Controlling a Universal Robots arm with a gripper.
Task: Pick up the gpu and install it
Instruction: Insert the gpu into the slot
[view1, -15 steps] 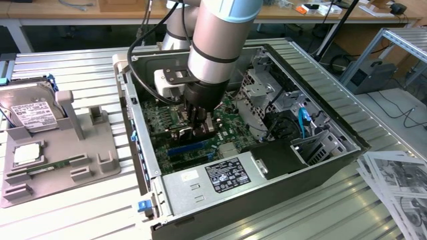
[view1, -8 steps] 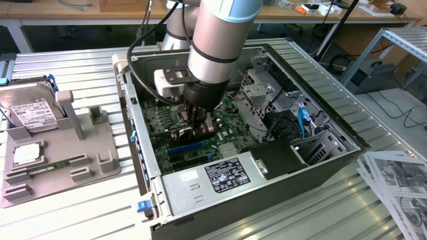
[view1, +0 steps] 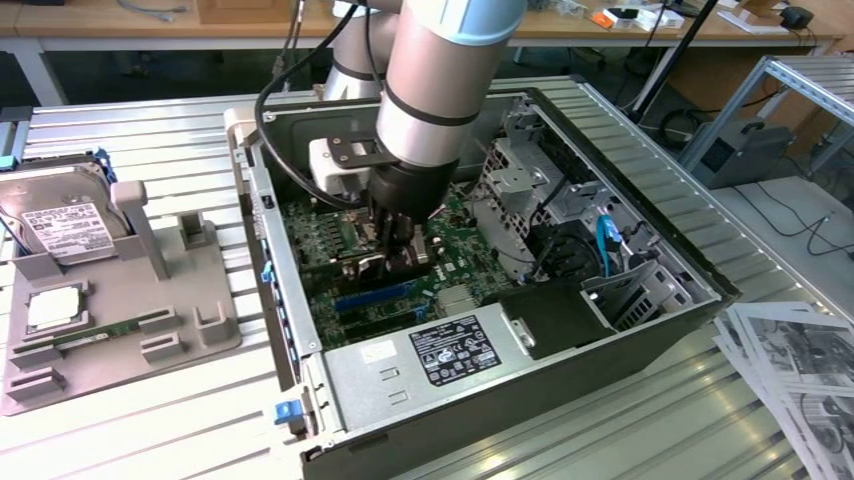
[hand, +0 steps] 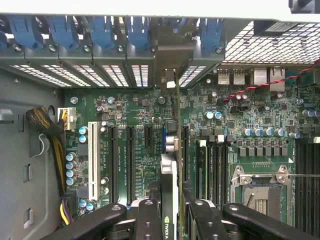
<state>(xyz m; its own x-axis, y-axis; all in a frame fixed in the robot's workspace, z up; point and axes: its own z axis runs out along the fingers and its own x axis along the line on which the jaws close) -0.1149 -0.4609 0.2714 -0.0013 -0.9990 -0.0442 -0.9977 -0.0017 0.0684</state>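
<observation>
The gpu is seen edge-on in the wrist view, standing upright over the motherboard among the black expansion slots. Its silver bracket reaches the case's rear slot openings, below the blue clips. My gripper is shut on the card's upper edge, with one black finger on each side. In the exterior view the gripper is deep inside the open computer case, holding the gpu just above a blue slot.
Inside the case are a power supply, a drive cage, the CPU socket and a yellow-black cable bundle. On the exterior view's left, a grey holder carries a hard drive and a memory stick. Papers lie at the right.
</observation>
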